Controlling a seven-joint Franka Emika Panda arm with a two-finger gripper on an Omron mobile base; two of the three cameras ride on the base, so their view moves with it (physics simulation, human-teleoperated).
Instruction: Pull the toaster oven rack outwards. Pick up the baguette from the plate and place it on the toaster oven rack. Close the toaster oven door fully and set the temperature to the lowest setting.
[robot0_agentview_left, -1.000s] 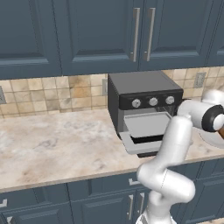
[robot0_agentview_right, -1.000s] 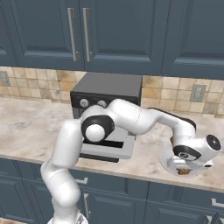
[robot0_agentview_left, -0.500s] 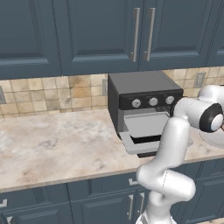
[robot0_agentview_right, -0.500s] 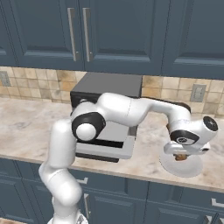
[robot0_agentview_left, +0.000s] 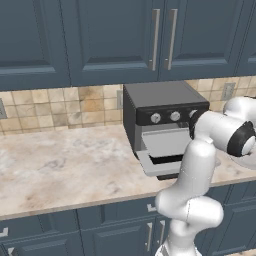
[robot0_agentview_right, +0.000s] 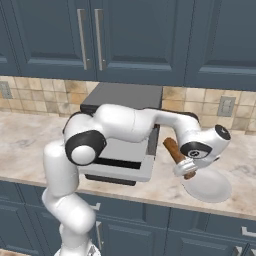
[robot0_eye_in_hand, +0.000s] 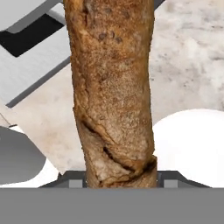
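Light is even and fairly bright, flat and diffuse, with no single visible source and no glare. The upper cabinets (robot0_agentview_left: 100, 40) stay dark and matte, their handles carrying thin pale highlights. Left of the gripper (robot0_agentview_right: 186, 169), the toaster oven (robot0_agentview_right: 122, 100) shows a hard-edged black base beneath its open front, and the white arm shades gently to grey on its undersides. Below the gripper, the plate (robot0_agentview_right: 210, 186) lies pale with almost no shadow. The base views are crisp but coarse. Directly ahead of the hand, the baguette (robot0_eye_in_hand: 111, 87) looks soft and pixelated up close; the counter (robot0_eye_in_hand: 188, 57) beyond is smeared.
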